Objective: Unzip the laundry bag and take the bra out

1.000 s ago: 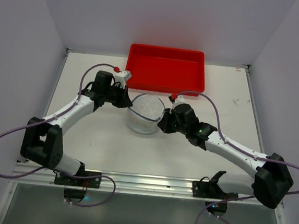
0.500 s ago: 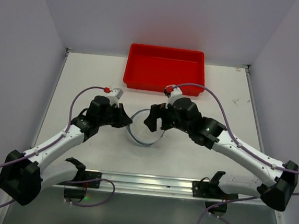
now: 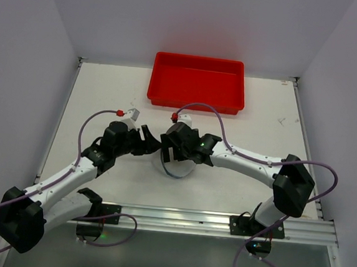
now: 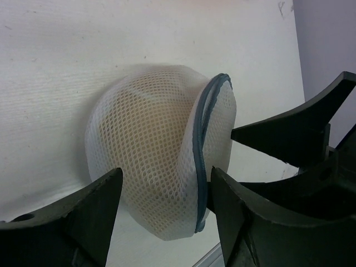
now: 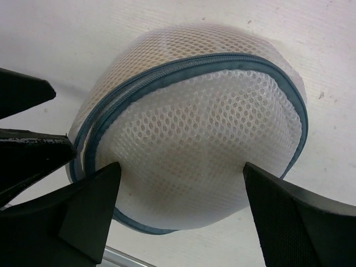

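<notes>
The laundry bag [image 3: 179, 170] is a white mesh dome with a blue-grey zipper rim [image 5: 183, 67], standing on edge on the table between both grippers. The bra cannot be made out; only a beige tint shows through the mesh [image 4: 139, 139]. My left gripper [image 4: 164, 208] is open, one finger on each side of the bag's lower edge [image 4: 183, 222]. My right gripper [image 5: 181, 194] stands wide open across the dome [image 5: 206, 144], its fingertips at the dome's sides. From above, the right gripper [image 3: 171, 156] covers most of the bag and the left gripper [image 3: 151, 142] sits just left of it.
A red rectangular tray [image 3: 155, 81] lies at the back of the table. The metal rail [image 3: 171, 215] runs along the near edge, close below the bag. White walls stand on both sides and behind.
The right arm has swung left and now reaches over the bag with wide jaws. The left gripper's jaws have opened. The bag has shifted a little nearer to the front edge.
</notes>
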